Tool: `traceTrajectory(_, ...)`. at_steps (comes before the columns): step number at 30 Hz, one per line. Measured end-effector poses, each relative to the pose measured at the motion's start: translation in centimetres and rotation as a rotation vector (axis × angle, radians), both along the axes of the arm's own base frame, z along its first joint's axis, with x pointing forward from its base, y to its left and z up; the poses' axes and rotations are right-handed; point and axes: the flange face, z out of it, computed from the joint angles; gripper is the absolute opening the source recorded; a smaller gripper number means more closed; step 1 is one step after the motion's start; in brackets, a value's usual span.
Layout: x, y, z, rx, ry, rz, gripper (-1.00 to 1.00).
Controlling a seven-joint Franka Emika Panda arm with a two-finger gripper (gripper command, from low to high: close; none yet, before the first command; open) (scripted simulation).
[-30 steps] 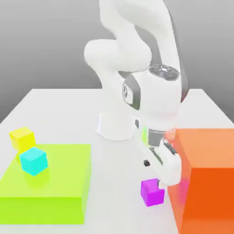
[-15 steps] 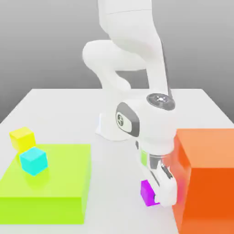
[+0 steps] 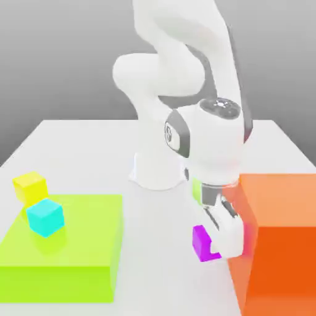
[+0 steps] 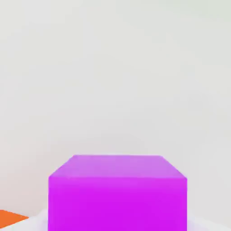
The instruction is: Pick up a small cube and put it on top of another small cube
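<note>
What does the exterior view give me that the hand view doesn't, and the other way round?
Exterior view: the yellow cube, the cyan cube, the lime block, the arm and the gripper partly covering the purple cube.

Hand view: a close look at the purple cube, with one face's full width and the adjoining face.

Both: the purple cube and the orange block, just a corner of it in the hand view.
</note>
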Motion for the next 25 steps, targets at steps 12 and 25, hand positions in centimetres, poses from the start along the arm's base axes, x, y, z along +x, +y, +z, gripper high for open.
traceTrajectory(12, -3.4, -30.8, 11.0, -0.044, 0.043, -0.989, -1.0)
traceTrajectory(25, -12.7, -39.3, 9.7, -0.001, -0.007, -1.491, 1.0)
